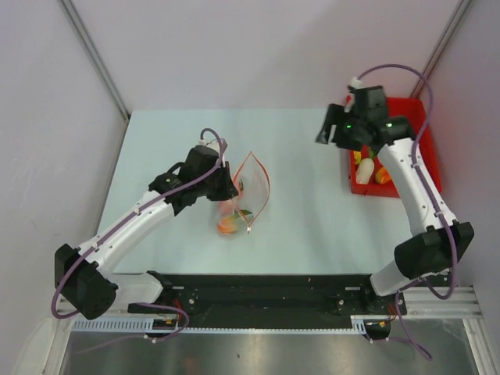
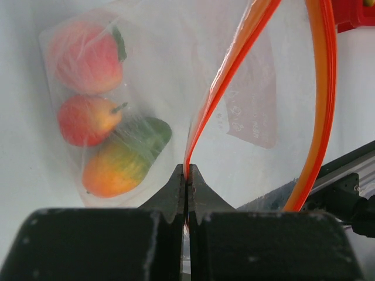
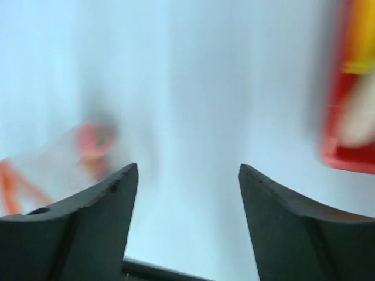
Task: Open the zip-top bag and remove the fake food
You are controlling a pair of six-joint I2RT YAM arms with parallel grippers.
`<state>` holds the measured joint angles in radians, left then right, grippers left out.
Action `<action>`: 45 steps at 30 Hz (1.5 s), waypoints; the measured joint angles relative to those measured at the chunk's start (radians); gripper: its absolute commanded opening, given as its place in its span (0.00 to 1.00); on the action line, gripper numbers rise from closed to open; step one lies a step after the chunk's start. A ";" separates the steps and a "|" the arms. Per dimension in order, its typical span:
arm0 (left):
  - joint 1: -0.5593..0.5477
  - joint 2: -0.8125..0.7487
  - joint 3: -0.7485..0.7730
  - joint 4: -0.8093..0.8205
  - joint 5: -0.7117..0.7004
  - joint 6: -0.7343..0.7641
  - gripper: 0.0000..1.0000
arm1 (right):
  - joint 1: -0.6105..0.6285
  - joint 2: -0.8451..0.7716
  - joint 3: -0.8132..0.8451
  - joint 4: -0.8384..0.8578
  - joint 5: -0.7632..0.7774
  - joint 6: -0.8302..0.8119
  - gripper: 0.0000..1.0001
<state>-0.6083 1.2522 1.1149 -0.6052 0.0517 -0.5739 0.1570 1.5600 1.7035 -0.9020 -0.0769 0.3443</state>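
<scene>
Bag (image 1: 248,191): clear crinkly plastic, just 9 o'clock of counter (image 1: 312,219) centre, long axis about 1-to-7 o'clock, mouth gaping | toy fruit (image 2: 96,134): rounded, smooth, bunched at 7 o'clock end | your left jaws: pinching the red-orange zip strip (image 2: 202,117) | your right jaws: spread, empty

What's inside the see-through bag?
Inside the zip-top bag lie a pink toy peach, a small red fruit and an orange-green fruit. The left gripper, pinching the bag's orange strip, covers its near edge, so anything there is hidden.
</scene>
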 measured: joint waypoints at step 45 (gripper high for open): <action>0.001 -0.046 -0.069 -0.010 -0.128 -0.083 0.00 | 0.692 0.361 -0.156 0.332 -0.072 0.262 0.53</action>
<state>-0.6071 1.2064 1.0462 -0.6147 -0.0761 -0.6567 0.8486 1.9213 1.5478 -0.5701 -0.1490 0.6067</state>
